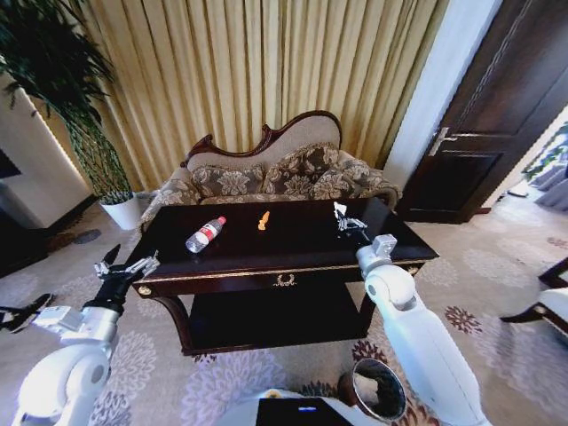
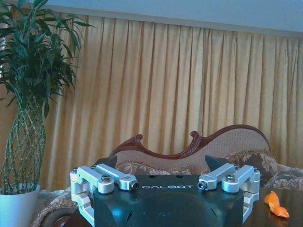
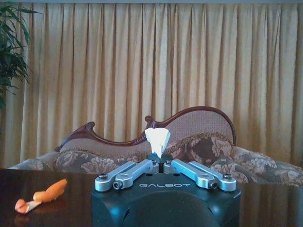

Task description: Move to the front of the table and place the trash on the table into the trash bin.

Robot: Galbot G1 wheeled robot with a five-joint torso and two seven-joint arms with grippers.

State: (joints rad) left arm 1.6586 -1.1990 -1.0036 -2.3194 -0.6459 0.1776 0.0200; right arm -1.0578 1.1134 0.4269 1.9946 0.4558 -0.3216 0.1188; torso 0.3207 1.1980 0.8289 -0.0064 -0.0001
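The dark glossy table [image 1: 293, 262] stands in front of me. On it lie a clear bottle [image 1: 205, 235] with a red cap, at the left, and a small orange piece [image 1: 263, 220] near the middle. My right gripper [image 1: 350, 225] is over the table's right part, shut on a crumpled white scrap [image 1: 338, 209]. In the right wrist view the scrap [image 3: 157, 139] sticks up from the closed fingertips of the gripper [image 3: 158, 163], and the orange piece [image 3: 45, 195] lies off to one side. My left gripper [image 1: 130, 263] hangs open by the table's left front corner, holding nothing [image 2: 168, 185]. The trash bin [image 1: 377, 389] stands on the carpet by my base, to the right.
A patterned sofa [image 1: 275, 173] with a carved back stands right behind the table, before gold curtains. A potted plant [image 1: 84, 133] is at the far left and a dark door [image 1: 497, 115] at the right. The table has a lower shelf [image 1: 275, 319]. Patterned carpet surrounds it.
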